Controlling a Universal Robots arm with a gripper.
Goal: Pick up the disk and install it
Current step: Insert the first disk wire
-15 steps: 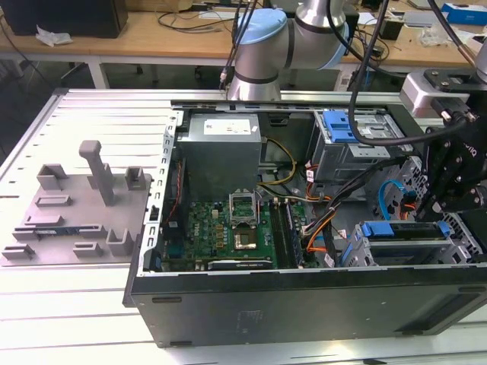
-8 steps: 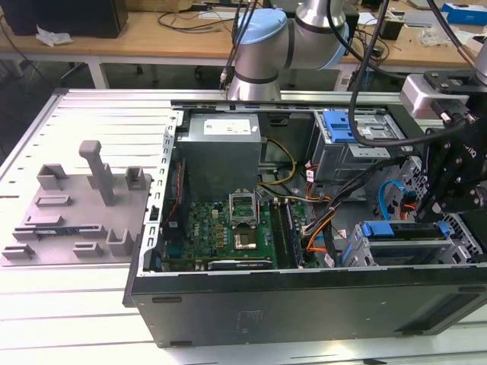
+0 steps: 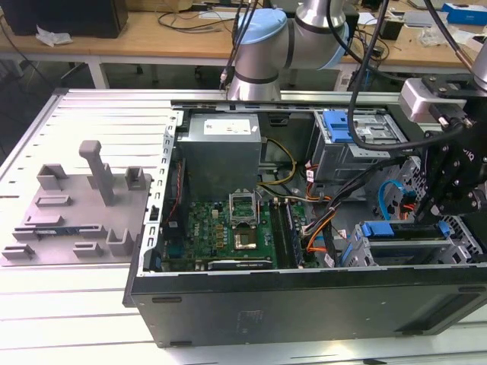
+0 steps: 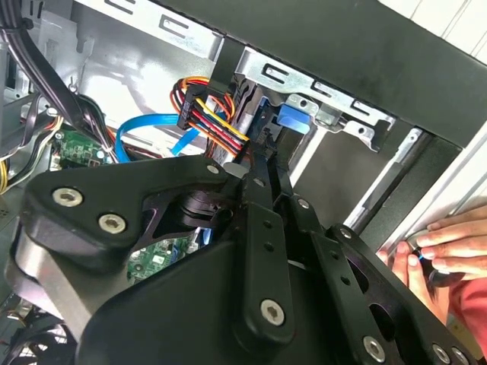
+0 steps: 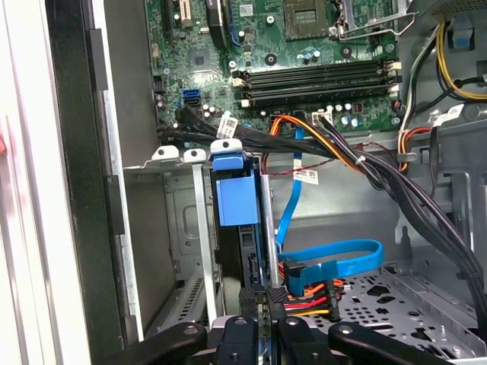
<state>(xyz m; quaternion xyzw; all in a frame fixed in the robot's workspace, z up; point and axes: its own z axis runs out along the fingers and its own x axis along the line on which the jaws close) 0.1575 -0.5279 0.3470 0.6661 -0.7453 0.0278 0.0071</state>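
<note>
Now gripper (image 5: 265,303) closed, tips at edge of disk (image 5: 237,201), slotted in drive cage (image 5: 181,228)

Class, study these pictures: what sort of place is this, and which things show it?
Probably a robotics or electronics lab: a robot arm works over an open computer case on a slatted metal table, with cable-strewn wooden workbenches behind.

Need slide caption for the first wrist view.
Gripper at the disk, seated edge-on in the drive cage beside a blue cable.
</note>
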